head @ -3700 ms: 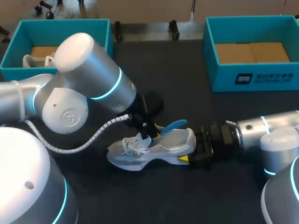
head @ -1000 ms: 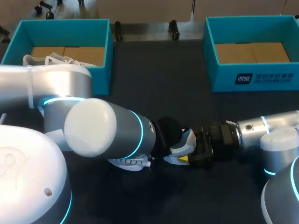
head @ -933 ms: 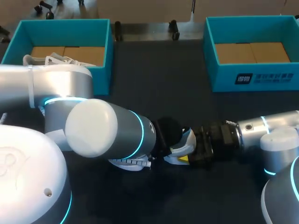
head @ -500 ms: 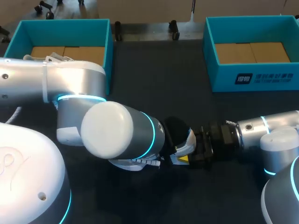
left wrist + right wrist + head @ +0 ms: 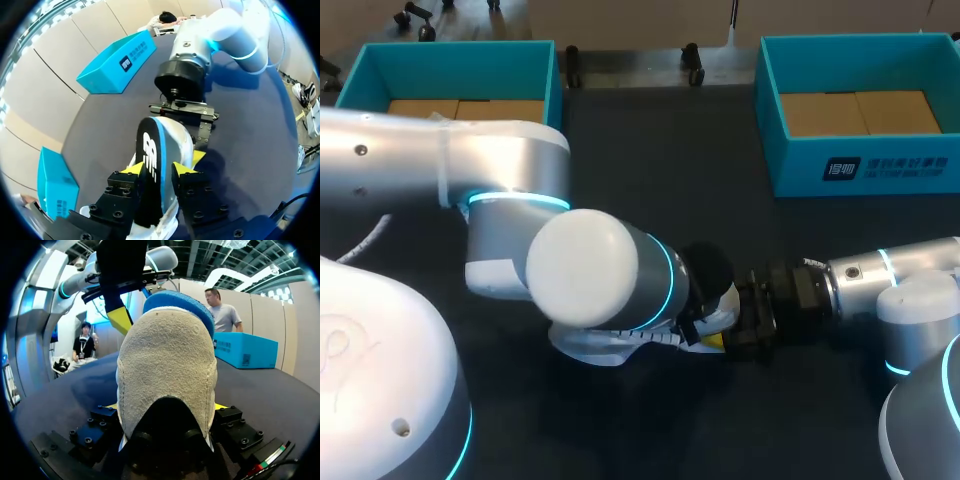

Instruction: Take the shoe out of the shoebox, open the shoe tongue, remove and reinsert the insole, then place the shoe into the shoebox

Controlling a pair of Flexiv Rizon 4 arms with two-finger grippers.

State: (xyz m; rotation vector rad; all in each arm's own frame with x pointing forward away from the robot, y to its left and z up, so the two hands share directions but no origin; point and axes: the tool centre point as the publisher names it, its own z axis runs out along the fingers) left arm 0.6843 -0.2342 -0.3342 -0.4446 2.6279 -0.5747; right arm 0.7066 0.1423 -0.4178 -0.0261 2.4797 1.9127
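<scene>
**Both grippers clamped: left on insole, right on shoe heel**

Left gripper (image 5: pixel 157 170): clenched on the insole (image 5: pixel 150 145), a yellow tip pressed to each face. The insole stands on edge between the fingers, with a black face, white mark and blue rim. Its far end sits in the shoe's opening.

Right gripper (image 5: pixel 166 407): grasping the shoe (image 5: pixel 167 365) by the heel, one finger on each side. Only slivers of its yellow tips show past the heel.

The shoe lies on the table (image 5: pixel 670 160), mid-front, outside both boxes. Its heel points to the right gripper and its toe points away from it.

What each view adds:
- Left wrist view: the only one showing the left grip on the insole. It also shows the right gripper head-on just past the shoe, with one yellow tip beside the heel.
- Right wrist view: shows the beige heel close up, the blue insole edge sticking up behind the collar, and one of the left gripper's yellow tips above it.
- Head view: the left arm (image 5: pixel 580 265) covers the left gripper, the insole and most of the shoe. Only the white toe and a bit of heel stick out. The right arm (image 5: pixel 880 275) comes in low from the right.

Counts:
- 1 shoe
- 1 insole
- 2 grippers
- 2 teal boxes: left box (image 5: pixel 450 48) back left, right box (image 5: pixel 860 165) back right. Both are open and well apart from the shoe.
</scene>
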